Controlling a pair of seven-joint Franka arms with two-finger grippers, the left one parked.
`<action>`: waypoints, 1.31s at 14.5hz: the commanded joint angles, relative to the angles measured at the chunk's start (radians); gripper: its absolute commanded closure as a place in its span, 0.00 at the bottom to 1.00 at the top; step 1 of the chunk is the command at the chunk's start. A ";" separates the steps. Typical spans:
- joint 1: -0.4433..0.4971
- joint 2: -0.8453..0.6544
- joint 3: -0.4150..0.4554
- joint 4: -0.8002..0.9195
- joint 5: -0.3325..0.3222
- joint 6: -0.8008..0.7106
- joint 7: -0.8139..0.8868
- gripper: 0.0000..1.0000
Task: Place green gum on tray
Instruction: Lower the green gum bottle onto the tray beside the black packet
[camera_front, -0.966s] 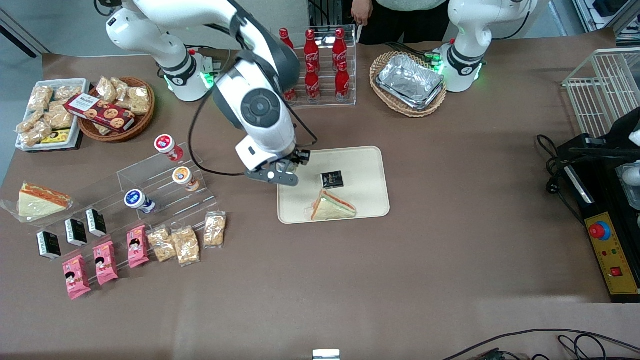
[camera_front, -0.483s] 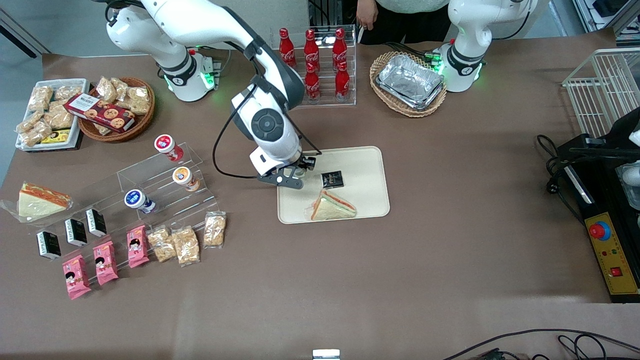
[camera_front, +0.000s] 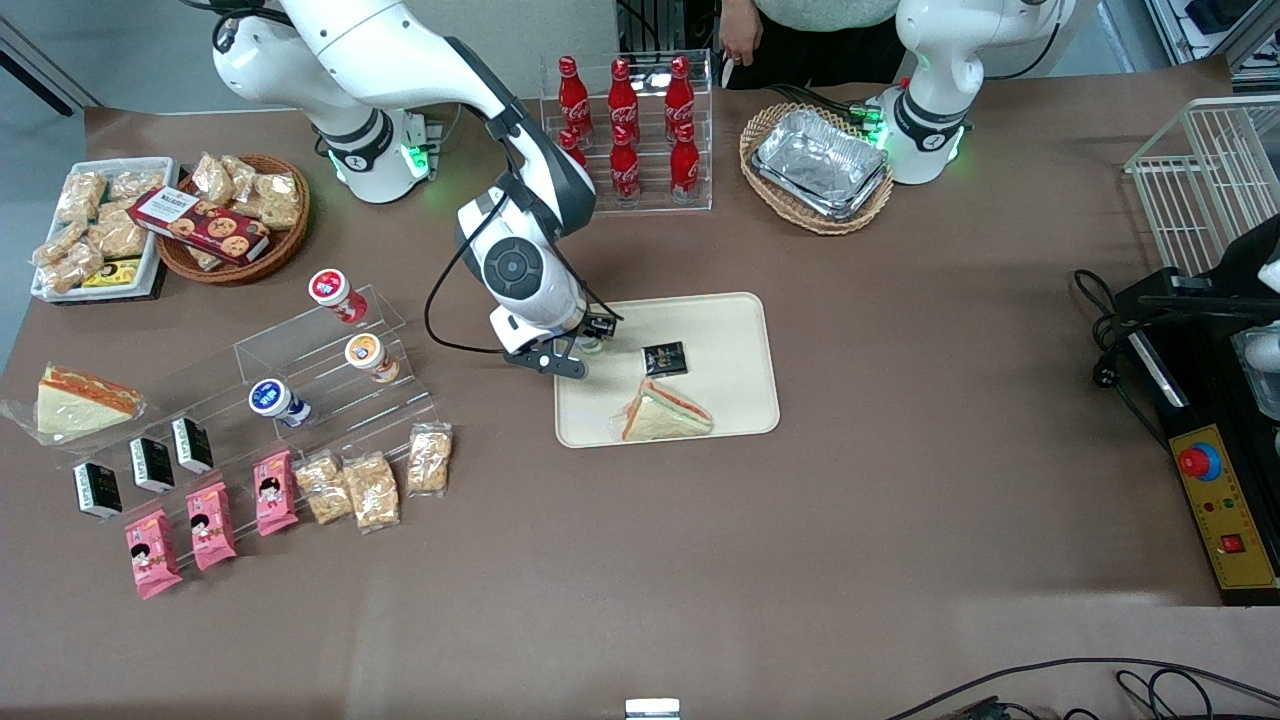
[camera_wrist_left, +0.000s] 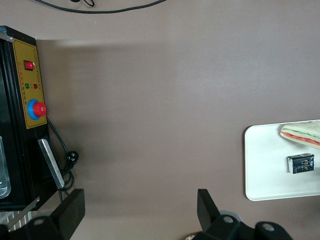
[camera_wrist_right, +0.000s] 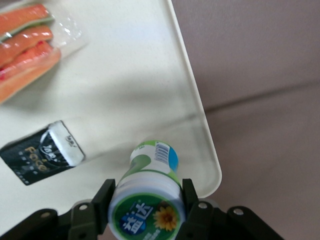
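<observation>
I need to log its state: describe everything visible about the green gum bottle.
The green gum bottle is a small plastic-looking cylinder with a white lid ringed in green, printed with a sunflower, and a green, white and blue label bearing a barcode. The gripper holds it near the lid, jaws shut on it, above a corner of the tray, beside a small black packet.

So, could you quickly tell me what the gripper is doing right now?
Gripper: shut on the green gum, over the tray.

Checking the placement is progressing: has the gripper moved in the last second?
Yes. The gripper, shut on the green gum, dropped lower over the tray, near the black packet.
</observation>
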 joint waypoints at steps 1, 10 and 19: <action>-0.003 -0.004 -0.006 -0.037 0.085 0.032 -0.101 1.00; 0.039 0.019 -0.007 -0.049 0.092 0.070 -0.103 1.00; 0.038 0.027 -0.010 -0.048 0.081 0.073 -0.105 0.00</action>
